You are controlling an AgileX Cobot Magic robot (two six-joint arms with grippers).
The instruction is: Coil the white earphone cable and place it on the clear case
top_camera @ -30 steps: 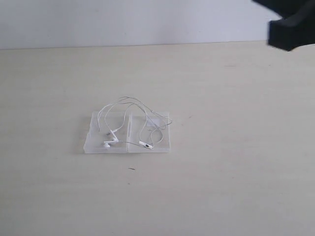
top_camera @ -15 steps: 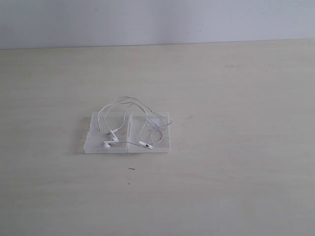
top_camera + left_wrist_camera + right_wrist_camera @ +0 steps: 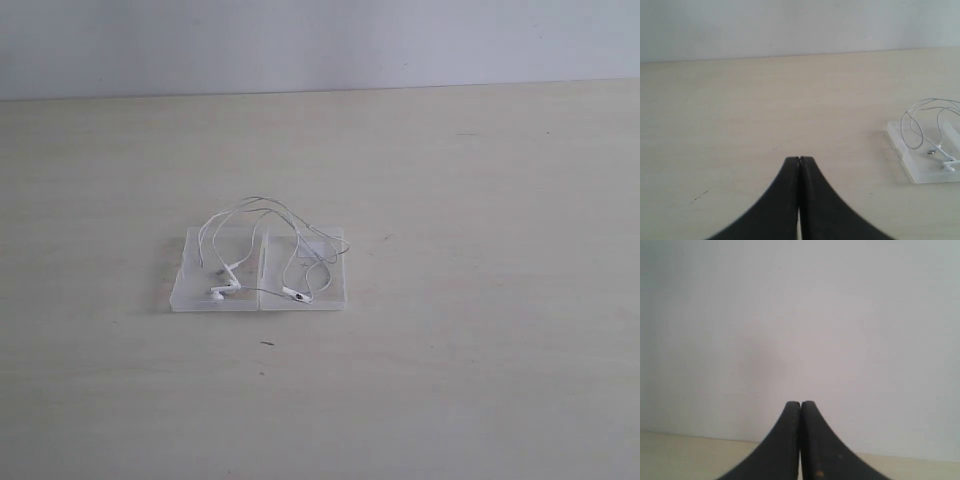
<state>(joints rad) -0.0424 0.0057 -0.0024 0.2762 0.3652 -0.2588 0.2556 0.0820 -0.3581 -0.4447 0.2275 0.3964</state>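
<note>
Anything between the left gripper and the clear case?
Nothing: the left wrist view shows only bare table between the shut left gripper and the clear case.

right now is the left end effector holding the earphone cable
No, the left end effector is shut empty; the white earphone cable lies apart on the clear case.

white earphone cable: loosely looped | on clear case, opened flat

No writing, number or brand can be read in any view. The small white label on the right half of the clear case, near the exterior frame's centre, looks blank, perhaps only too small to read.
</note>
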